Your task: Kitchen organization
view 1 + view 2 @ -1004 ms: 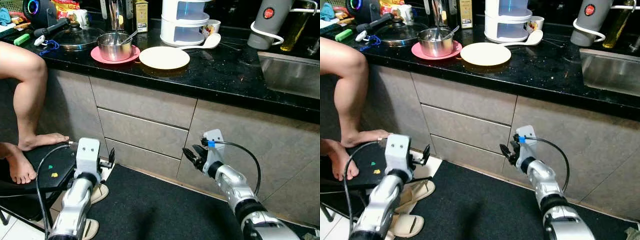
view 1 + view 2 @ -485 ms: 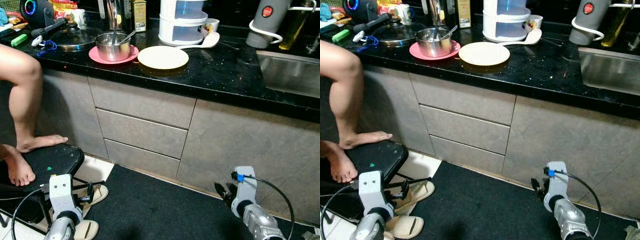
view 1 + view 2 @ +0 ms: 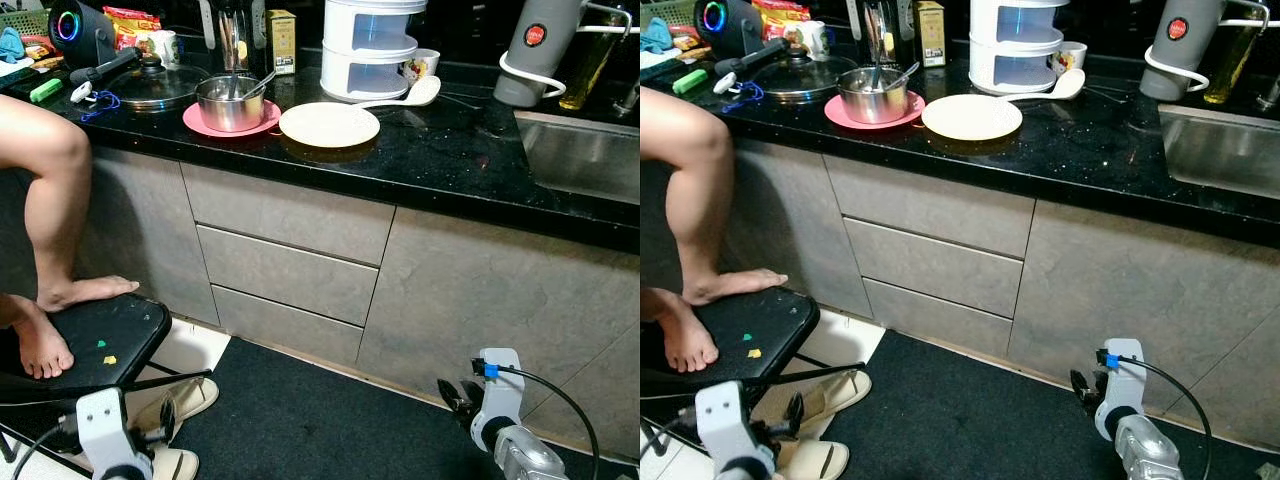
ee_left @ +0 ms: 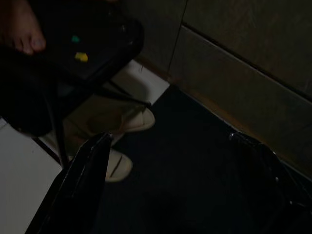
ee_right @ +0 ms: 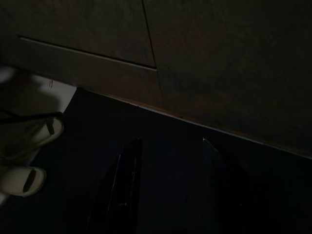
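Low by dark mat (image 3: 300,420): left hand (image 4: 170,161), right hand (image 5: 168,161), fingers apart, empty; cream plate (image 3: 329,124) far above on counter (image 3: 450,150).

Black speckled countertop (image 3: 440,150) — pink mat (image 3: 200,117), cream plate (image 3: 329,124) — grey cabinets (image 3: 300,250).

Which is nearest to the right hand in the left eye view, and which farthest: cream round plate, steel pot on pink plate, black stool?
From the right hand:
1. Black stool, low, to its left.
2. Cream round plate, up on the counter.
3. Steel pot on pink plate, farther left on the counter.
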You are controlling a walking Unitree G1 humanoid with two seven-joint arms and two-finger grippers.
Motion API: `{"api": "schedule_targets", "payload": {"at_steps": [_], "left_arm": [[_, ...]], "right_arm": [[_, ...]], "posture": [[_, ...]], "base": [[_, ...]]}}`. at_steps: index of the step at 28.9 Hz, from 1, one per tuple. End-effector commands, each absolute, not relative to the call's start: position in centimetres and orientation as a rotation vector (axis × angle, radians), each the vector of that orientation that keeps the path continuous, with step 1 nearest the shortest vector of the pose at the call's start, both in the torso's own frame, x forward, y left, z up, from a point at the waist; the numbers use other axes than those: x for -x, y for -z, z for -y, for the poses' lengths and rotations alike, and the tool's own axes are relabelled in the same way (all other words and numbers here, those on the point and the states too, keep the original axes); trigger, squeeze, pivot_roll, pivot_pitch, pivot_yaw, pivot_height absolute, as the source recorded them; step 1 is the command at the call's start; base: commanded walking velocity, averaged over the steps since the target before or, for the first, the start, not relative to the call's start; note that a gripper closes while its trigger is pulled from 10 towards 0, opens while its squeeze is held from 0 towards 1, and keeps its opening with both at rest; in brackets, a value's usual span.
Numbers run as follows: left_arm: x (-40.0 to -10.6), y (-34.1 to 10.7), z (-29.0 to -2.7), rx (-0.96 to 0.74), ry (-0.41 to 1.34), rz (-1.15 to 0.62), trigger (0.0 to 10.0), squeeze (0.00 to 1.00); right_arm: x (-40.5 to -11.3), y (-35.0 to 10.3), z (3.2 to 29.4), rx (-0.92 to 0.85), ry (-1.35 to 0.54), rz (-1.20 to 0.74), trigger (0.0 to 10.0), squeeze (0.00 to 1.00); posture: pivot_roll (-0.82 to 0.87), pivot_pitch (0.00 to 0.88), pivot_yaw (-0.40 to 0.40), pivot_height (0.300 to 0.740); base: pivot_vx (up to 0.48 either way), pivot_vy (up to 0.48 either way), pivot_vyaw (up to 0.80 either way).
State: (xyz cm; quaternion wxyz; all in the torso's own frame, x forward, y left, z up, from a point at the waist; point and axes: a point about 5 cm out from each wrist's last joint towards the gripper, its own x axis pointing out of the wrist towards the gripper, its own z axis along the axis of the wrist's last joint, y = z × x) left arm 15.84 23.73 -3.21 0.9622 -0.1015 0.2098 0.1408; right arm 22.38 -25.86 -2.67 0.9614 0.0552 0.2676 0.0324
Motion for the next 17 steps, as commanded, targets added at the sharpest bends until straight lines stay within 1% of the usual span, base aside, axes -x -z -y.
{"api": "schedule_targets", "payload": {"at_steps": [1, 2, 4, 6, 7, 9, 10, 13, 15, 17], "left_arm": [[-15.5, 3.3, -23.8, 0.229, -0.296, -0.421, 10.0, 0.0], [-15.5, 3.3, -23.8, 0.229, -0.296, -0.421, 10.0, 0.0], [-15.6, 3.2, -23.7, 0.239, -0.28, -0.4, 10.0, 0.0], [-15.6, 3.2, -23.7, 0.238, -0.272, -0.394, 10.0, 0.0], [-15.6, 3.1, -23.7, 0.246, -0.259, -0.389, 10.0, 0.0], [-15.8, 3.1, -23.7, 0.247, -0.247, -0.385, 10.0, 0.0], [-15.8, 3.1, -23.7, 0.247, -0.247, -0.385, 10.0, 0.0], [-15.8, 3.1, -23.7, 0.247, -0.237, -0.389, 10.0, 0.0], [-15.8, 3.1, -23.7, 0.249, -0.233, -0.389, 10.0, 0.0], [-15.9, 3.2, -23.7, 0.25, -0.23, -0.392, 10.0, 0.0]], "right_arm": [[-23.3, 1.7, 26.1, -0.132, -0.073, -0.486, 10.0, 0.0], [-23.3, 1.7, 26.1, -0.132, -0.073, -0.486, 10.0, 0.0], [-25.1, -0.2, 25.7, -0.186, -0.155, -0.385, 10.0, 0.0], [-25.5, -0.7, 25.5, -0.195, -0.184, -0.36, 10.0, 0.0], [-26.6, -2.5, 24.7, -0.235, -0.31, -0.292, 10.0, 0.0], [-27.5, -5.4, 22.9, -0.341, -0.544, -0.206, 10.0, 0.0], [-27.5, -5.4, 22.9, -0.341, -0.544, -0.206, 10.0, 0.0], [-27.2, -8.4, 21.1, -0.433, -0.812, -0.151, 10.0, 0.0], [-26.4, -10.5, 19.4, -0.487, -1.009, -0.127, 10.0, 0.0], [-26.1, -11.8, 18.2, -0.516, -1.101, -0.098, 10.0, 0.0]], "posture": [[0.01, 0.0, -0.053, 0.732], [0.01, 0.0, -0.053, 0.732], [0.01, 0.0, -0.053, 0.732], [0.01, 0.0, -0.052, 0.732], [0.01, 0.0, -0.049, 0.732], [0.01, 0.0, -0.047, 0.732], [0.01, 0.0, -0.047, 0.732], [0.01, 0.0, -0.048, 0.732], [0.02, 0.0, -0.05, 0.732], [0.02, 0.0, -0.05, 0.732]], "base": [[0.0, 0.0, 0.0], [0.0, 0.0, 0.0], [0.0, 0.0, 0.0], [0.0, 0.0, 0.0], [0.244, 0.0, 0.0], [0.277, 0.0, 0.0], [0.277, 0.0, 0.0], [0.281, 0.0, 0.0], [0.289, 0.0, 0.0], [0.306, 0.0, 0.0]]}}
